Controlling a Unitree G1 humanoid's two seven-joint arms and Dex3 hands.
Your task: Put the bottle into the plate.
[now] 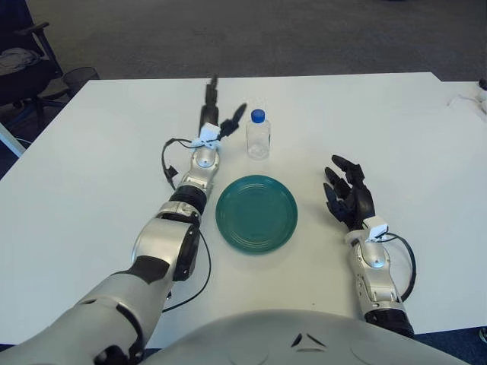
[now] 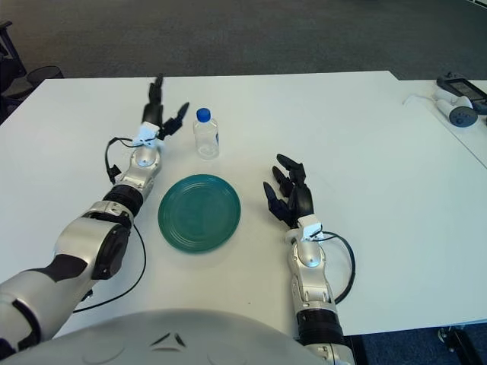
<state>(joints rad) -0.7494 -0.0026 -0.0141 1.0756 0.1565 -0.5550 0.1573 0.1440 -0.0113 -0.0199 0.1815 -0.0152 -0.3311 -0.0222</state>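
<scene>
Now, on the white worktop (image 1: 91, 167), I have the left arm stretched far forward toward the far edge, its forearm running along the left side of the green plate (image 1: 256, 214), which lies flat toward the near edge, about midway between the side edges. The left robot hand (image 1: 218, 120) hangs just left of the bottle (image 1: 258, 135), fingers spread apart, one pointing away from me and another angled toward the bottle's blue cap; it holds nothing, and I see a gap between fingers and bottle. The right robot hand (image 2: 289, 192) shows to the right of the plate, toward the near edge, fingers fanned open and idle.

The bottle, clear and upright, stands just beyond the plate's far rim, near it but not on it, so the task looks barely begun: my judgement is that the step in hand is the reach and grasp.

To do it well, I would bring the left robot hand to the right until the fingers bracket the bottle's body below the cap, then close squarely; a light, tall bottle may tip if one finger nudges it first. After that, a lift high enough to pass the rim, a short pull toward me, and a gentle set-down at the plate's middle.
</scene>
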